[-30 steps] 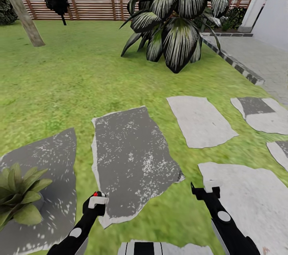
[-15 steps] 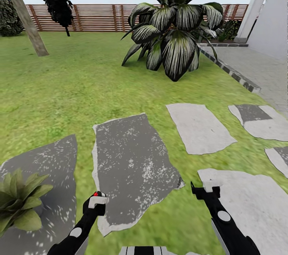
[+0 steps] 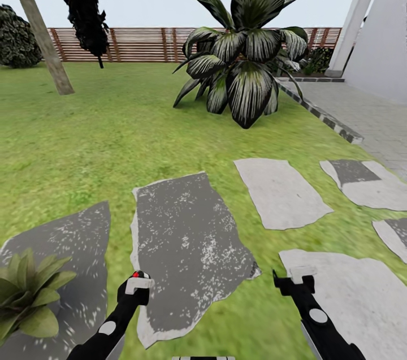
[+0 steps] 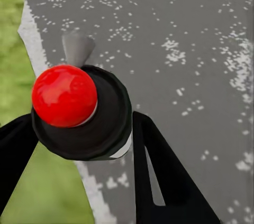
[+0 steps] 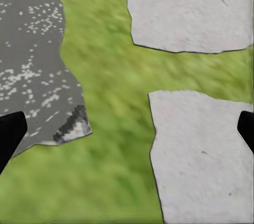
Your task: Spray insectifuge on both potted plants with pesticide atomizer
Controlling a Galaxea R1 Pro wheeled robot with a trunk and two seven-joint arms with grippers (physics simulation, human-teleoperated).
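From the head camera, the garden is a green lawn (image 3: 102, 139) set with irregular stepping slabs: a dark speckled slab (image 3: 183, 241) lies just ahead of the left gripper (image 3: 137, 283), and a pale slab (image 3: 350, 292) lies under and ahead of the right gripper (image 3: 294, 280). Far beyond both grippers runs a brown slat fence (image 3: 147, 43), with a huge dark plant with white-striped leaves (image 3: 246, 60) in front of it, a slanted tree trunk (image 3: 39, 26) far off on the left, and a paved path (image 3: 373, 117) beside a white wall on the right. One potted plant (image 3: 25, 295), a low rosette of pointed olive-green leaves, sits on another dark slab just outboard of the left arm. The left gripper holds the pesticide atomizer (image 3: 136, 276), its red top showing above the fingers. In the left wrist view, the atomizer (image 4: 79, 110) is a round black body with a glossy red ball top, clamped between the two black fingers (image 4: 159, 176) over the speckled slab's edge. In the right wrist view, the black fingertips (image 5: 10, 131) stand wide apart at the frame's sides with nothing between them, above grass (image 5: 114, 129) bordered by the dark slab and two pale slabs.
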